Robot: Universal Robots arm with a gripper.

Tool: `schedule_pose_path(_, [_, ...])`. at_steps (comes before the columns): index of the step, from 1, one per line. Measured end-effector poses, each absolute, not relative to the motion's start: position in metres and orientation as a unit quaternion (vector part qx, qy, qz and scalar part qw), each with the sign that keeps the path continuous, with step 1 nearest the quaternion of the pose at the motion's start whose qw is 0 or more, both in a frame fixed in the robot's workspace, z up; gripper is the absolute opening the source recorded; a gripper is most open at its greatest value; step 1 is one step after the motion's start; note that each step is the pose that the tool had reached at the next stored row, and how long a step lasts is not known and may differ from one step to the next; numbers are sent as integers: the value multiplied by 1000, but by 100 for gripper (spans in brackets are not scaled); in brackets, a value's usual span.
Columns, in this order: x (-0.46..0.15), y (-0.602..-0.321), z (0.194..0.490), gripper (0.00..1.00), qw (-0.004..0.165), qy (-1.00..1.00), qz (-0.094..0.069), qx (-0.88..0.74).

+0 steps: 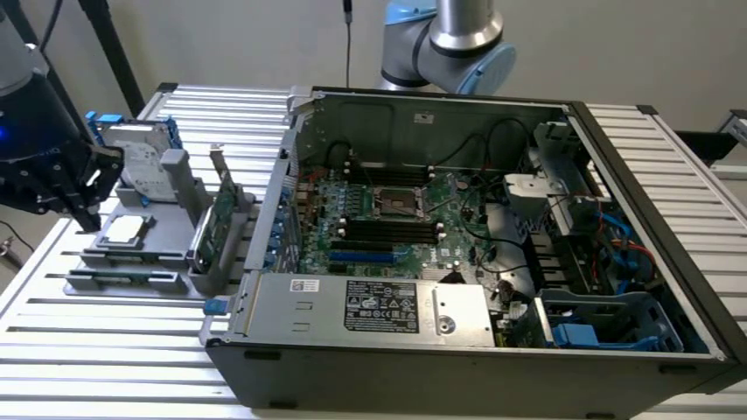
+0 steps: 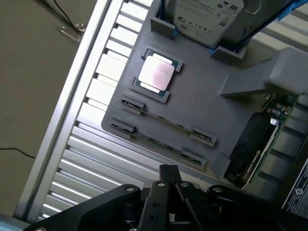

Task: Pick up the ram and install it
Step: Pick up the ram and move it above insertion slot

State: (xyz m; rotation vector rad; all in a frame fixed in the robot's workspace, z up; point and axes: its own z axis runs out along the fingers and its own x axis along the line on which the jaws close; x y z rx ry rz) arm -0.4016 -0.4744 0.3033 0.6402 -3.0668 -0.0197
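Two ram sticks stand on edge in the slots of a grey holder tray (image 2: 192,96): one ram stick (image 2: 166,121) and a second ram stick (image 2: 156,143) beside it, both seen as thin dark-green edges. In the exterior view the ram (image 1: 122,278) sits at the tray's front. My gripper (image 2: 168,173) hangs above the tray, a little off to the side of the ram sticks and apart from them, with its black fingers shut and nothing held. It is at the exterior view's far left (image 1: 82,214). The motherboard's black slots (image 1: 391,232) lie inside the open computer case (image 1: 653,157).
The tray also holds a processor chip (image 2: 156,74), a silver hard drive in a blue frame (image 2: 211,19) and an upright green card with a metal bracket (image 2: 255,149). The slatted metal table (image 1: 117,350) ends just beyond the tray, with floor and cables past its edge.
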Motion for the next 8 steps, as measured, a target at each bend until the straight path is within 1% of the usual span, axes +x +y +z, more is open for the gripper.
schedule_pose_path(8, [-402, -474, 301, 11, 5, -961, -6, 275])
